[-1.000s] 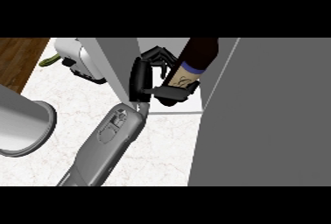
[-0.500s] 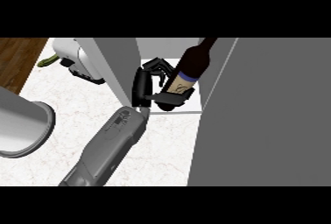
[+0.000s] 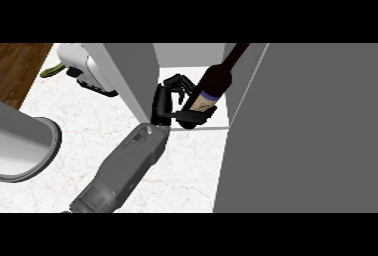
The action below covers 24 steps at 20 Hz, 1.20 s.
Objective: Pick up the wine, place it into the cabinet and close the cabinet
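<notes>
The wine bottle (image 3: 212, 81) is dark, with a blue band and a cream label. It leans with its neck pointing up and away, inside the open cabinet's mouth. My left hand (image 3: 160, 102) is shut on its lower half, fingers round the far side and thumb across the near side. The bottle's base is level with the front edge of the cabinet's white floor (image 3: 171, 71); I cannot tell whether it touches. The cabinet's grey side wall (image 3: 133, 75) stands just left of the hand. Its grey door (image 3: 310, 130) stands open at the right and fills that side. The right hand does not show.
A wide grey cylinder with a flared rim (image 3: 26, 145) stands at the left edge. A white appliance (image 3: 87, 70) and a small green thing (image 3: 50, 70) lie behind the cabinet wall. The marble counter (image 3: 81, 120) ends at a wooden floor (image 3: 22, 65).
The hand has brought the bottle a little toward the cabinet's front and tilted it slightly more, so its neck now shows. The forearm has swung slightly right.
</notes>
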Each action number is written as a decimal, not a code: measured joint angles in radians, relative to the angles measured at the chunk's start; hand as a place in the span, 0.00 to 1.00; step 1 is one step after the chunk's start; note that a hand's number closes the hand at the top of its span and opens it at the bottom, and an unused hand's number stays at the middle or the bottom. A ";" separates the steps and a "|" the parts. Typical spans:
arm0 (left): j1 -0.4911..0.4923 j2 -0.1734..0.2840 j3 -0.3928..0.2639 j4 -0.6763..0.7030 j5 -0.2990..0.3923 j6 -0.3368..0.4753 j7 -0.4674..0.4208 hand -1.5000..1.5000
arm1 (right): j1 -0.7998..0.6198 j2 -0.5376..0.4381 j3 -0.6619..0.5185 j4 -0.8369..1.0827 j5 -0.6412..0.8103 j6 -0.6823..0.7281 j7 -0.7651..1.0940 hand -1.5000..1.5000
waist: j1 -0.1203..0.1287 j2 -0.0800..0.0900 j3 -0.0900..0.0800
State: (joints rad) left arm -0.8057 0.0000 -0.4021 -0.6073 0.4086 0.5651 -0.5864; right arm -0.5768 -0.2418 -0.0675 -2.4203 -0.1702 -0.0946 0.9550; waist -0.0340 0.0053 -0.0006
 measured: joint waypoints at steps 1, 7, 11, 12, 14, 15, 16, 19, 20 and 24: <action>-0.015 0.000 0.003 0.019 0.007 0.004 -0.006 1.00 | 0.003 0.001 0.002 0.000 0.000 0.000 0.000 0.00 | 0.000 0.000 0.000; -0.065 0.001 0.044 0.122 0.078 -0.017 -0.090 1.00 | -0.012 0.005 0.018 0.002 -0.003 -0.001 0.010 0.00 | -0.008 0.003 0.000; -0.093 0.000 0.081 0.174 0.138 -0.048 -0.125 1.00 | -0.027 0.001 0.003 0.010 -0.010 0.002 0.010 0.00 | -0.012 0.005 -0.001; -0.103 0.001 0.088 0.185 0.147 -0.055 -0.124 1.00 | -0.027 0.007 0.011 0.010 -0.010 -0.002 0.010 0.00 | -0.010 0.004 0.000; -0.118 0.000 0.103 0.217 0.166 -0.070 -0.140 1.00 | -0.027 0.006 0.006 0.013 -0.014 0.002 0.007 0.00 | -0.011 0.005 0.000; -0.129 0.001 0.112 0.237 0.167 -0.082 -0.139 1.00 | -0.023 0.005 -0.002 0.011 -0.015 0.002 0.007 0.00 | -0.010 0.004 0.000; -0.149 0.002 0.122 0.259 0.167 -0.084 -0.135 1.00 | -0.029 0.005 -0.002 0.014 -0.017 0.002 0.007 0.00 | -0.009 0.005 0.000; -0.185 0.005 0.152 0.322 0.172 -0.109 -0.153 1.00 | -0.026 0.012 -0.004 0.013 -0.021 0.004 0.000 0.00 | -0.016 0.009 0.000; -0.195 0.004 0.159 0.341 0.172 -0.114 -0.157 1.00 | -0.022 0.015 -0.001 0.013 -0.021 0.005 -0.003 0.00 | -0.018 0.010 0.000; -0.236 0.005 0.179 0.403 0.162 -0.107 -0.175 1.00 | -0.019 0.016 0.011 0.009 -0.023 0.006 0.002 0.00 | -0.024 0.011 0.000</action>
State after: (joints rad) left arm -1.0420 0.0054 -0.2226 -0.2039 0.5704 0.4579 -0.7614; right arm -0.5957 -0.2258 -0.0568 -2.4110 -0.1928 -0.0888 0.9570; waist -0.0576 0.0161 -0.0006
